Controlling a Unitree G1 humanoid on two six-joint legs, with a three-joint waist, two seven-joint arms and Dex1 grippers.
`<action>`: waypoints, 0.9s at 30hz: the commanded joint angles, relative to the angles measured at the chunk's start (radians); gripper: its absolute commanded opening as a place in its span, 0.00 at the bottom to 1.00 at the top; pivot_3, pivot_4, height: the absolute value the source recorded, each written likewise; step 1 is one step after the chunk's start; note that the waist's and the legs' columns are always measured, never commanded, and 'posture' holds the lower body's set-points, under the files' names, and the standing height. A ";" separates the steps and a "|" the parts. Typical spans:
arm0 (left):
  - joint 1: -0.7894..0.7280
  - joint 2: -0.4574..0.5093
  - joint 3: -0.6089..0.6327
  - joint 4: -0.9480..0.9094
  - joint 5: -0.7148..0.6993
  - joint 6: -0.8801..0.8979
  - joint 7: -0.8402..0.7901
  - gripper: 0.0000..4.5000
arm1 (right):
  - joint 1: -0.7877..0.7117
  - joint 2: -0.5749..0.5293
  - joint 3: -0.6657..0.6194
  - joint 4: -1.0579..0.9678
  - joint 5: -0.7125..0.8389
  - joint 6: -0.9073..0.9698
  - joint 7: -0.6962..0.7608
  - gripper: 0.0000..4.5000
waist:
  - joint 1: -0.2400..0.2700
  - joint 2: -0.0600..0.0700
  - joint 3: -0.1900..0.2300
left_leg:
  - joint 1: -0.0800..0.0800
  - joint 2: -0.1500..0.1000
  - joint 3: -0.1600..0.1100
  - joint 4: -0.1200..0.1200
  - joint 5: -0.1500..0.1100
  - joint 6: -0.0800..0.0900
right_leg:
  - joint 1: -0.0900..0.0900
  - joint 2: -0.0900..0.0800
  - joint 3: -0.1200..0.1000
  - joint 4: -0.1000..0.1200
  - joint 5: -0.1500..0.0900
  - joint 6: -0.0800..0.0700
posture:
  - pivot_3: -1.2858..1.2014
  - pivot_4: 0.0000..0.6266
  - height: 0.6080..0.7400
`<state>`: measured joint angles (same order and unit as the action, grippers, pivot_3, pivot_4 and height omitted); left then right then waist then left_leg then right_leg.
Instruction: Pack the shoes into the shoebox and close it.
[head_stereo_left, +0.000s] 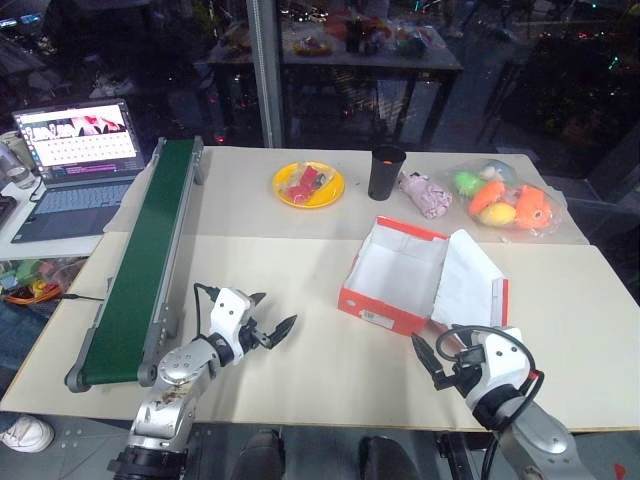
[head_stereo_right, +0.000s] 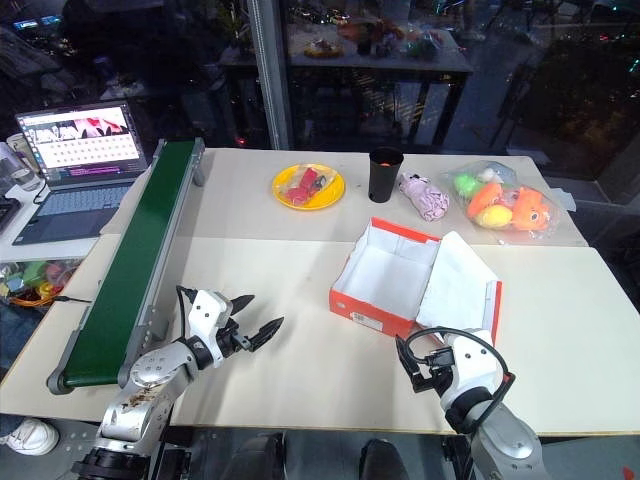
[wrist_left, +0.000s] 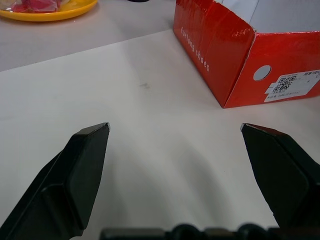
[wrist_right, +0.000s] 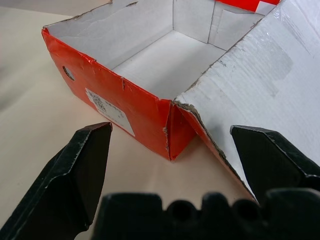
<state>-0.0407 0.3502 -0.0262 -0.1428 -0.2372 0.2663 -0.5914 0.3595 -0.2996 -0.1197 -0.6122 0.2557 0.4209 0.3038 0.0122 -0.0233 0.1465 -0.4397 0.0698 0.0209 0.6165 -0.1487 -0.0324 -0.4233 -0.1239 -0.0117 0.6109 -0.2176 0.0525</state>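
Right wrist view crops the shoebox (wrist_right: 125, 100) lid; left gripper (head_stereo_left: 268, 326), right gripper (head_stereo_left: 432, 362) wide, empty.

Shoebox (head_stereo_left: 392, 282) on table (head_stereo_left: 280, 290) — conveyor (head_stereo_left: 140, 265) left; plate (head_stereo_left: 308, 185), cup (head_stereo_left: 386, 172) behind.

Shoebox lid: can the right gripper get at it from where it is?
Probably yes. The right gripper is open, just short of the shoebox, whose lid lies folded out toward it. Only bare table lies between.
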 joint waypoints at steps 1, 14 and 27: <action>-0.095 0.015 0.013 0.015 -0.019 -0.008 -0.025 1.00 | -0.023 -0.038 -0.069 -0.099 0.055 0.057 0.003 0.99 | 0.000 0.000 0.000 | 0.000 0.000 0.000 0.000 0.000 0.000 | 0.000 0.000 0.000 0.000 0.000 0.000 | 0.52 0.24 0.97; -0.592 0.018 0.149 0.145 -0.056 0.111 0.129 1.00 | -0.599 -0.357 -0.195 -0.055 0.410 0.455 0.061 0.99 | -0.002 -0.007 0.016 | -0.003 -0.001 -0.002 0.010 0.006 0.007 | 0.003 0.001 0.003 0.002 0.004 0.002 | 0.52 0.24 0.97; -0.625 0.117 0.267 0.044 0.044 0.382 0.422 1.00 | -0.867 -0.202 0.104 0.289 0.280 0.302 0.155 0.99 | -0.004 -0.009 0.020 | -0.007 0.001 -0.008 0.010 0.003 0.012 | 0.001 0.009 0.003 0.002 0.008 0.006 | 0.52 0.24 0.97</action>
<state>-0.6530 0.4466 0.2064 -0.0395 -0.2107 0.6099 -0.2114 -0.4692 -0.5215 -0.0461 -0.3696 0.5732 0.7931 0.4397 0.0084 -0.0327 0.1661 -0.4463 0.0708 0.0125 0.6265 -0.1458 -0.0207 -0.4223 -0.1140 -0.0087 0.6127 -0.2104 0.0605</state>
